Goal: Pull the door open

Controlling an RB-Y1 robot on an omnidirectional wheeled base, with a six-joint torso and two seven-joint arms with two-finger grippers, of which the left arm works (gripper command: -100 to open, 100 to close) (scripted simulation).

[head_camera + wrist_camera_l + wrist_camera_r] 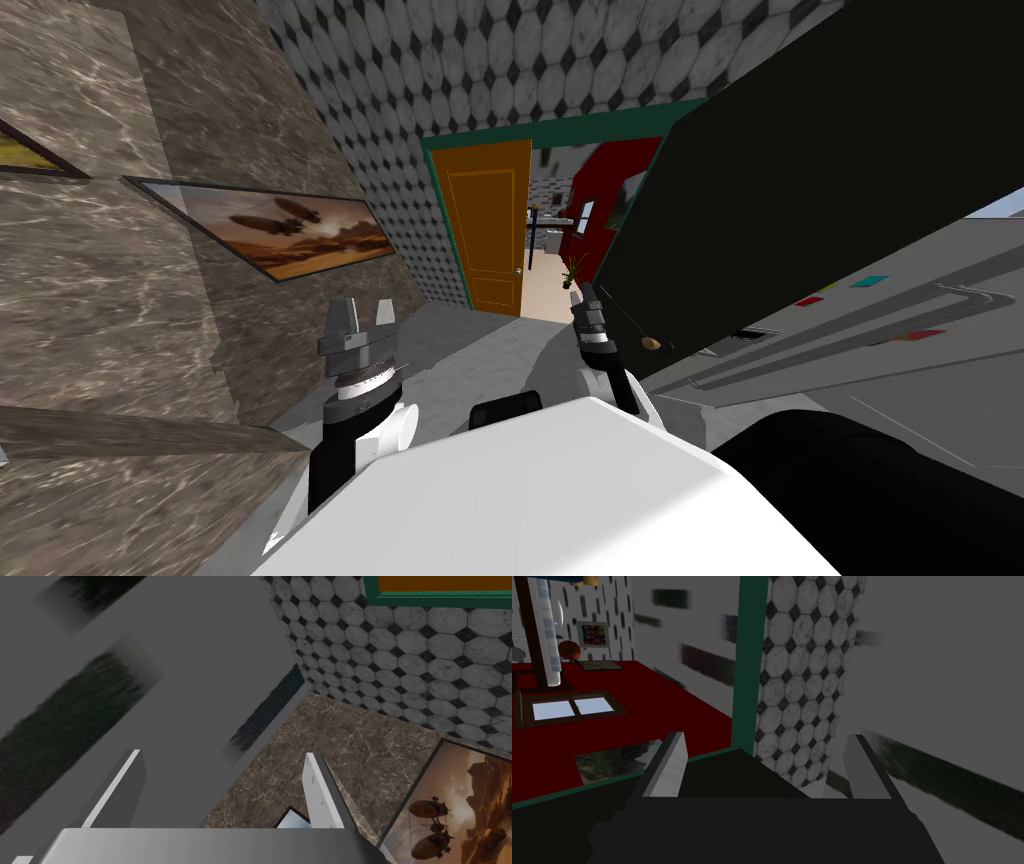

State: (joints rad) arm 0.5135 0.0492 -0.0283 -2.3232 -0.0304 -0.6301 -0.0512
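A large, nearly black door leaf [800, 180] slants across the right of the head view, with a small tan knob [651, 343] near its lower edge. My right gripper [584, 300] is raised just left of that edge, a little above and left of the knob. In the right wrist view its fingers [669, 766] stand apart, open, and a dark wedge of the door's edge [737, 776] lies between them, nearer one finger. My left gripper [360, 318] is held up at the left, open, with nothing between its fingers [320, 791].
A marbled brown wall [120, 300] with a framed airship picture [290, 228] runs close on the left. Ahead, an orange door [490, 225] in a green frame stands beside an opening onto a red-walled room [610, 180]. A grey appliance front [900, 330] lies at the right.
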